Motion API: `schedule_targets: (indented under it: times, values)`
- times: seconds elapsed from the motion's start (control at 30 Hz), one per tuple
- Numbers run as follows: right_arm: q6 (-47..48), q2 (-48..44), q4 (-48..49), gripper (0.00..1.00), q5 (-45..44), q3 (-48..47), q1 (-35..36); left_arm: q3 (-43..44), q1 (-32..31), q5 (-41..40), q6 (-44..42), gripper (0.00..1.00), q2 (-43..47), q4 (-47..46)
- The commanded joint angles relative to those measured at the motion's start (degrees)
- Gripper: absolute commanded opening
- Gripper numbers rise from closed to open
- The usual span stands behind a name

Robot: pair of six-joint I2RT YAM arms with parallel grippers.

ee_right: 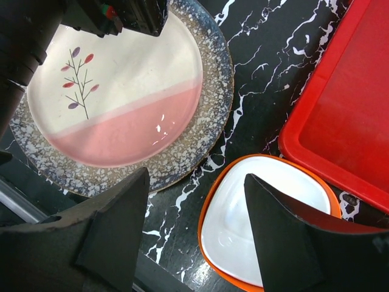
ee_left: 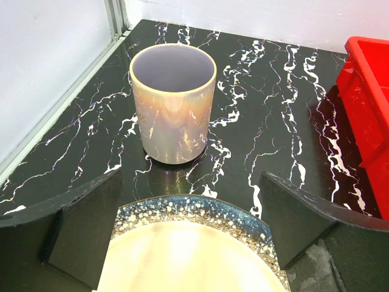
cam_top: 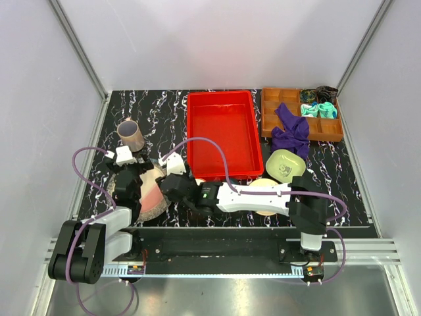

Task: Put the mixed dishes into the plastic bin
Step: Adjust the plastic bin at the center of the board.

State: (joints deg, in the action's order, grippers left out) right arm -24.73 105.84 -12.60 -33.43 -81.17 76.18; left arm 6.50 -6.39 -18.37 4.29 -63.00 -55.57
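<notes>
Red plastic bin [cam_top: 221, 131] at the far edge's middle held nothing; we judged nothing done. Mauve cup [ee_left: 173, 109] sat by the left edge, pink-cream plate [ee_right: 121, 103] on speckled plate [ee_right: 200, 131] toward the near-left corner, orange-white bowl [ee_right: 261, 213] just beside them. Left gripper [ee_left: 189, 182] and right gripper [ee_right: 196, 182] gaped, empty.

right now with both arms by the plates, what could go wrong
The left fingers and right fingers crowd one stack and could collide. The pink plate lies loose on the grey plate, so lifting the lower one could slide it off. The bowl sits close beside the bin, leaving a finger little room.
</notes>
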Motion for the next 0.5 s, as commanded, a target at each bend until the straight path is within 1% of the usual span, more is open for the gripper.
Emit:
schedule_targets:
  times: [0.0,0.17,0.37,0.47]
  values:
    - [-1.02,-0.20,1.00,0.74,2.74,-1.45,0.46,0.62,0.15,0.18,-0.87,0.99,0.34,-2.53]
    - [-5.32,-1.07,1.00,0.73,9.51,0.92,0.98,1.23,0.15,0.44,-0.96,0.99,-0.10,-1.82]
    - [-7.52,0.24,1.00,0.73,10.49,1.10,3.89,1.06,0.15,0.18,-0.87,0.99,0.07,-1.91]
    - [-5.61,0.33,1.00,0.75,8.40,0.13,3.89,0.53,0.15,-0.87,-0.61,0.99,0.68,-2.26]
